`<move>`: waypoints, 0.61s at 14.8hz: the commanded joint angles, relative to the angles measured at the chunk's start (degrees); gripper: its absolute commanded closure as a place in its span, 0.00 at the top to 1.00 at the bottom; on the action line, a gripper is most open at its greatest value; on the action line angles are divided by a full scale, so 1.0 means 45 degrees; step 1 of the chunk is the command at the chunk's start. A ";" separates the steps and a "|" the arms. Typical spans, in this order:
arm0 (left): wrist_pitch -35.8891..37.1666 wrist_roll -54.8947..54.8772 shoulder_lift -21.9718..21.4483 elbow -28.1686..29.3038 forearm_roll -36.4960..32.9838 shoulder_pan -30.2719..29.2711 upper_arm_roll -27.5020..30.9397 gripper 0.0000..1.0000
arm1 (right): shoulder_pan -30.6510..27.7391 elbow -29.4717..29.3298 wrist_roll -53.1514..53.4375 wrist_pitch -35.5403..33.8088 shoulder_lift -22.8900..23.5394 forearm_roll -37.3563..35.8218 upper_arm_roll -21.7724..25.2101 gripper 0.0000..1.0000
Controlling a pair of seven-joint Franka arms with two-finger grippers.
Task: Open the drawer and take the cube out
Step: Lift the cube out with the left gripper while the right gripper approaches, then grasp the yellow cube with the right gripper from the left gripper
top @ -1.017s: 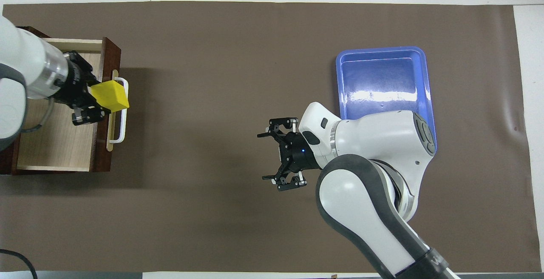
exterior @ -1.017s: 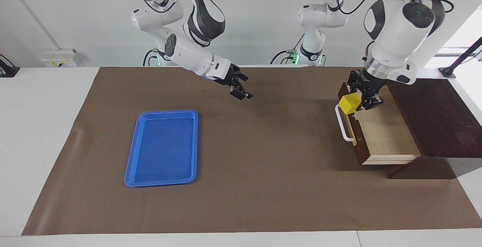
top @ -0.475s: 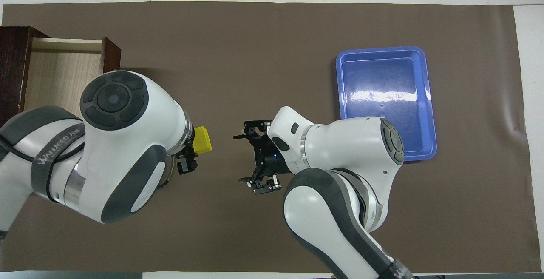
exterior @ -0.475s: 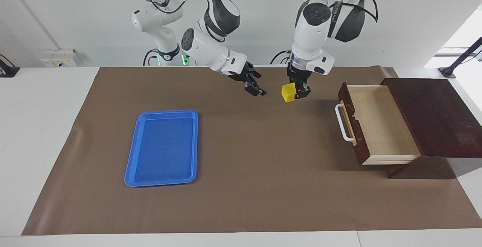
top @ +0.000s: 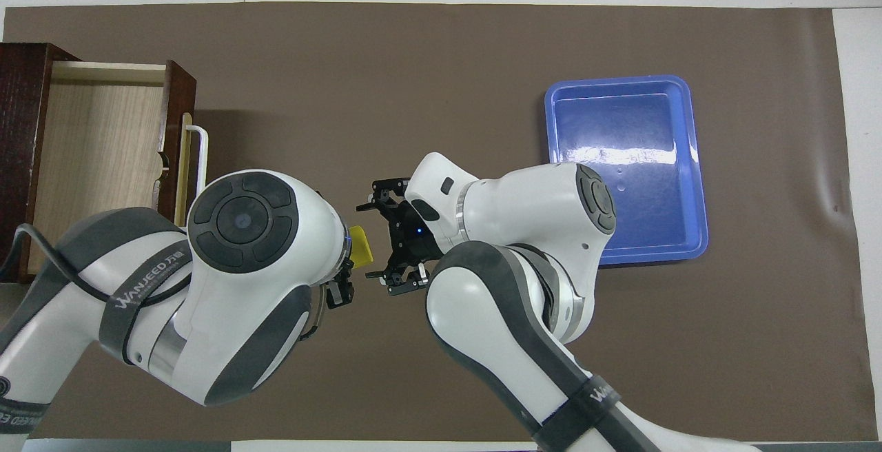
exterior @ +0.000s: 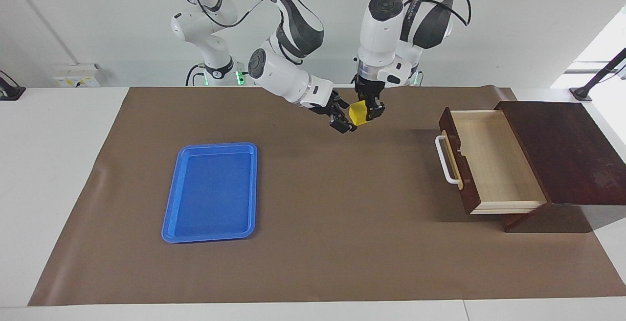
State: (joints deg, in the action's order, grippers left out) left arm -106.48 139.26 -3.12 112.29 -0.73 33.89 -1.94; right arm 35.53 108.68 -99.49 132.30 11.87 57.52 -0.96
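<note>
**Cube held aloft between two hands, drawer open**

The worktop [exterior: 313, 262] carries a dark box with the drawer [exterior: 494, 159] pulled out at the left arm's end, its pale inside bare, and a blue tray [exterior: 210, 191] toward the right arm's end. Over the middle strip close to the robots, the left hand [exterior: 370, 110] is clamped on the yellow cube [exterior: 358, 112], lifted clear of the surface. The right hand [exterior: 342, 121], fingers spread wide and gripping nothing, sits just beside the cube on the tray side, its opening facing it. A handover looks likely, since the right hand is the one nearer the tray.
</note>
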 commanded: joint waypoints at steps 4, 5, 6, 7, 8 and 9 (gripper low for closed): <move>-0.0382 0.0166 -0.0635 0.0849 0.0163 0.0515 0.0197 0.00 | 0.0053 -0.0578 -0.0059 -0.0492 0.0370 -0.0595 0.0038 1.00; -0.0382 0.0166 -0.0654 0.0849 0.0163 0.0515 0.0197 0.00 | 0.0073 -0.0578 -0.0059 -0.0512 0.0370 -0.0595 0.0038 1.00; -0.0382 0.0166 -0.0635 0.0849 0.0163 0.0515 0.0197 0.00 | 0.0073 -0.0559 -0.0059 -0.0570 0.0389 -0.0595 0.0038 1.00; -0.0420 0.0166 -0.0634 0.0849 0.0163 0.0515 0.0197 0.00 | 0.0073 -0.0558 -0.0059 -0.0764 0.0389 -0.0576 0.0038 1.00; -0.0498 0.0166 -0.0634 0.0829 0.0201 0.0515 0.0197 0.00 | 0.0053 -0.0539 -0.0079 -0.1018 0.0370 -0.0576 0.0038 1.00; -0.0518 0.0166 -0.0634 0.0829 0.0202 0.0534 0.0197 0.00 | 0.0053 -0.0558 -0.0060 -0.1097 0.0350 -0.0556 0.0038 1.00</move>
State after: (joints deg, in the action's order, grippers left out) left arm -107.17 139.30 -3.85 113.68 -0.72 35.03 -1.91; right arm 35.70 107.27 -99.54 129.13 12.85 55.85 -0.99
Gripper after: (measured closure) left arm 0.454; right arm 0.000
